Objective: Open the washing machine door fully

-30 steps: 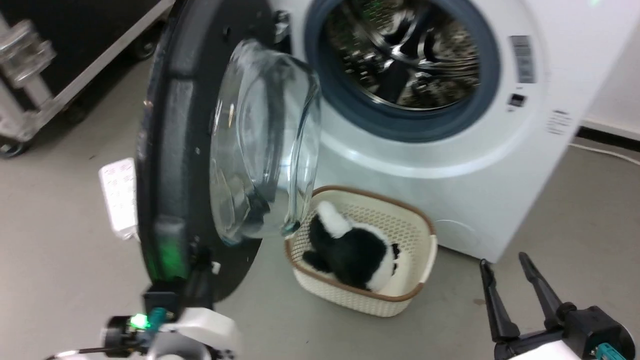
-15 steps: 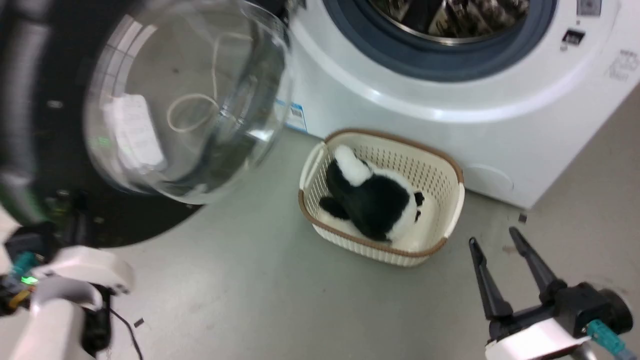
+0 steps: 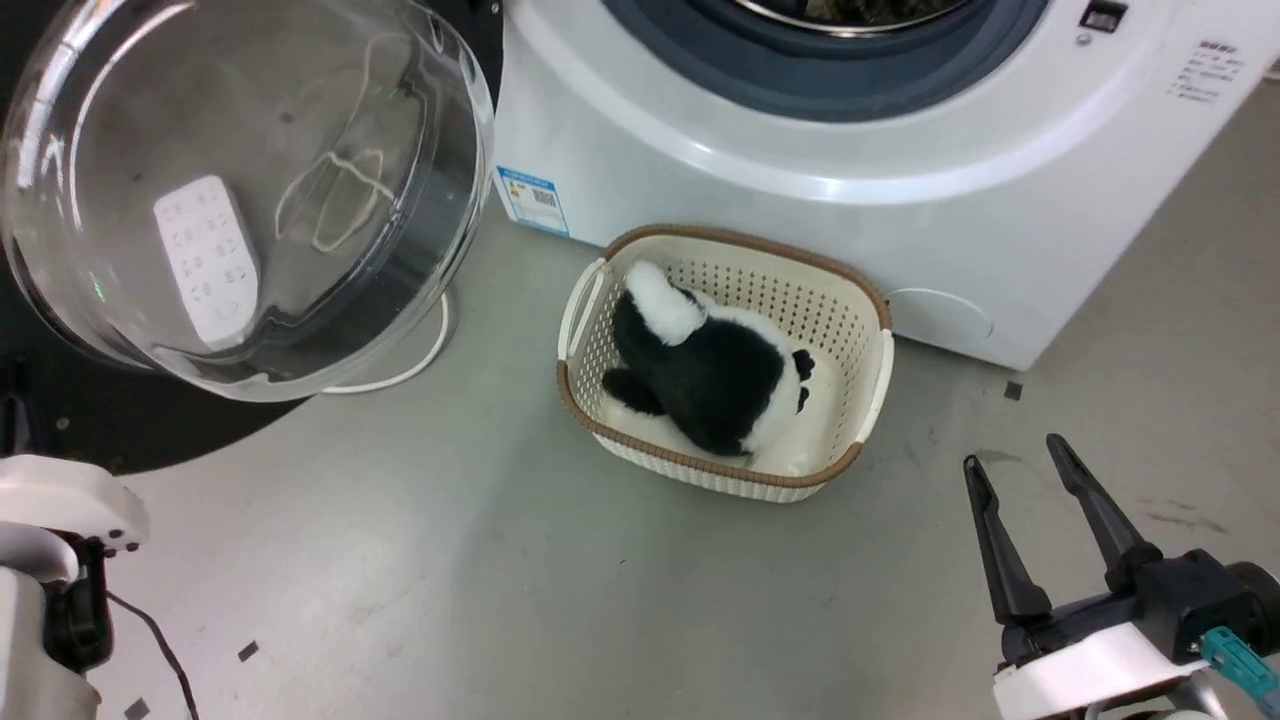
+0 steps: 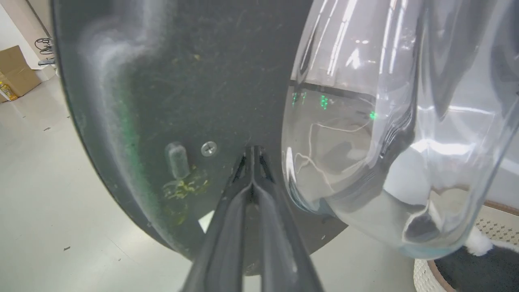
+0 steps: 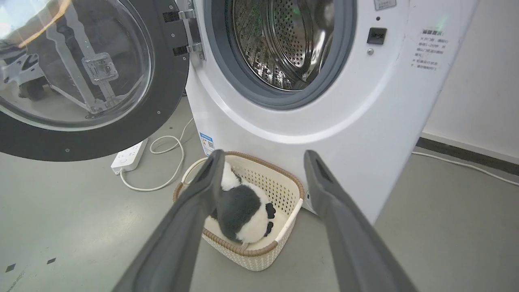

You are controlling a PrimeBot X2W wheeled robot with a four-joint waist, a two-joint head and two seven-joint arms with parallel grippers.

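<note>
Washing machine door (image 5: 81, 73), glossy black around bulging glass, hangs wide open; left jaws pressed together, right jaws spread.

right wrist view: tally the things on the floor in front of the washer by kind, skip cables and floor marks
basket: 1
plush toy: 1
power strip: 1
total: 3
</note>
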